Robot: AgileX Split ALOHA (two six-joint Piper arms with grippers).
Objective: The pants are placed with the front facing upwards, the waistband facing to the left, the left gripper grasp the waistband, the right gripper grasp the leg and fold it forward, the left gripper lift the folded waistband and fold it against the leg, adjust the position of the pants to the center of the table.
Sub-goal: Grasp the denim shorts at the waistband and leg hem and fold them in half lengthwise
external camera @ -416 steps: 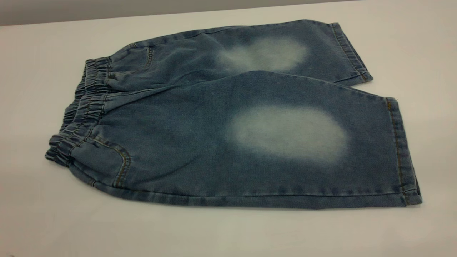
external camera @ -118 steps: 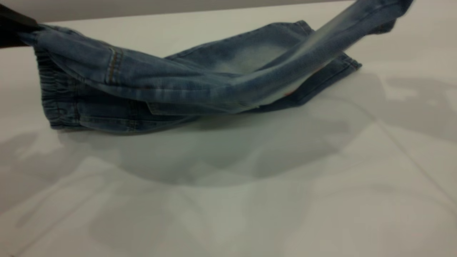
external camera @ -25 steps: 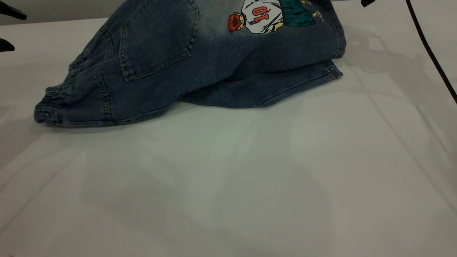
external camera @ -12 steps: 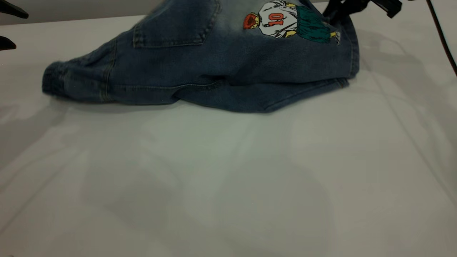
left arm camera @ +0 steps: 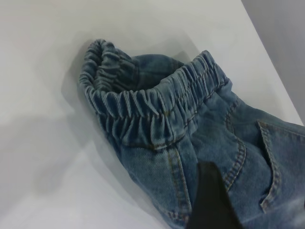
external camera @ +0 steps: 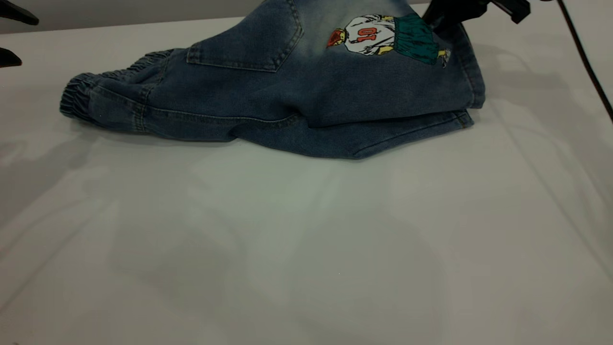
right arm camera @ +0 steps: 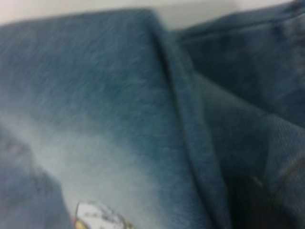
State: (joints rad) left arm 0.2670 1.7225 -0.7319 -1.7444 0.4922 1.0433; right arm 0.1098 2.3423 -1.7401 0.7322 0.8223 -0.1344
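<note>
Pants (external camera: pixel 268 103) lay folded lengthwise at the far side of the desk (external camera: pixel 306 239), toward 12 o'clock in the exterior view. Waistband (external camera: pixel 79 93) pointed to 9 o'clock, resting bunched on the desk, ruched ridges showing plainly in the left wrist view (left arm camera: pixel 143 102). Upper leg (external camera: pixel 383 76) lay turned over onto the lower one, its reverse up, with a patch pocket (external camera: pixel 249 43) and a cartoon print (external camera: pixel 383 40) of a player numbered 10. Lower leg's hem (external camera: pixel 459 120) peeked out beneath at 3 o'clock, touching the desk.

Right gripper (external camera: pixel 448 14) sat at the top edge near 1 o'clock, at the folded leg's far hem corner, with the cloth there raised off the layer below; jaws pinched that hem. Right wrist view filled with denim close up (right arm camera: pixel 119 95), a fold ridge running through it.

Left gripper (external camera: pixel 7 36) hung at the 9 o'clock edge, apart from the waistband, jaws spread and holding nothing. One dark finger (left arm camera: pixel 209 200) showed above the denim in the left wrist view.

A black cable (external camera: pixel 586 67) ran down at 2 o'clock.
</note>
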